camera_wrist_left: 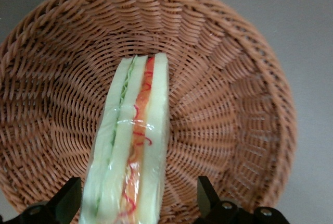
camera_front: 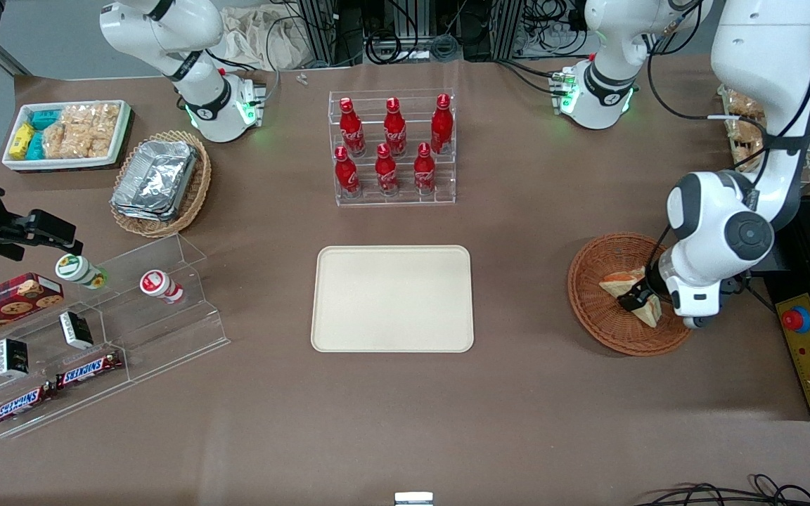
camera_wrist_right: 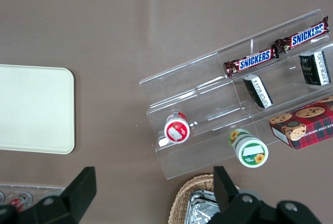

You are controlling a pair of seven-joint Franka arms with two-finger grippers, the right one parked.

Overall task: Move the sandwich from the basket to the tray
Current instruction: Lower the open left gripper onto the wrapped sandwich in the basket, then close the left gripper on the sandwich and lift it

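A triangular sandwich [camera_front: 621, 282] of pale bread lies in the reddish-brown wicker basket [camera_front: 591, 313] toward the working arm's end of the table. In the left wrist view the sandwich [camera_wrist_left: 132, 135] shows its cut side with green and red filling, resting on the basket's weave [camera_wrist_left: 234, 104]. My left gripper [camera_front: 634, 299] is above the basket, over the sandwich. The gripper [camera_wrist_left: 138, 185] is open, with one finger nearly over the bread and a clear gap at the other finger [camera_wrist_left: 205, 193]. The cream tray [camera_front: 392, 299] lies flat and bare mid-table, beside the basket.
A clear rack of red bottles [camera_front: 392, 149] stands farther from the front camera than the tray. A yellow control box with a red button [camera_front: 807, 346] lies beside the basket. Toward the parked arm's end are an acrylic snack shelf [camera_front: 95, 330], a tan basket with foil containers [camera_front: 160, 181] and a white snack bin [camera_front: 66, 133].
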